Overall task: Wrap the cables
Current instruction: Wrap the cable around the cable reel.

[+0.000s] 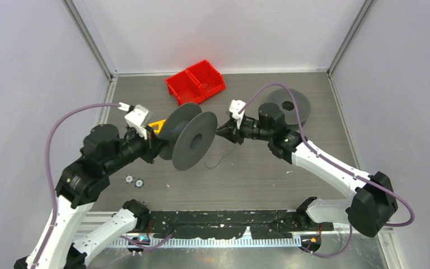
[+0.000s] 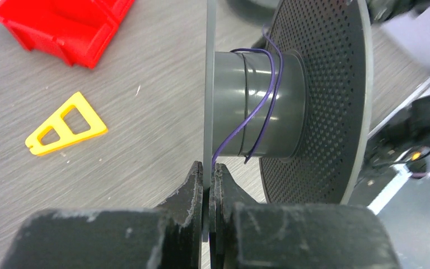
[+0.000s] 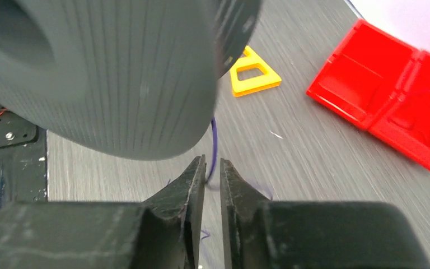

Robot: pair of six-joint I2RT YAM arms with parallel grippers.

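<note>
Grey wood-grain table [image 1: 257, 179] with red bins [image 1: 196, 82] at the back, and the left gripper [image 2: 207, 168] is clamped tight on the thin flange of the big dark spool [image 1: 193, 140], holding it up on edge. The cable [image 2: 269, 95], a skinny purple wire, loops loosely around the spool's hub and trails down. It runs between the nearly closed jaws of the right gripper [image 3: 213, 165], though I honestly can't tell if that one's actually pinching it.

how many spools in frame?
2. The held spool is on edge at centre, flange clamped in the left gripper; the flat spool lies at the far right, partly behind the right arm. None else visible.
</note>
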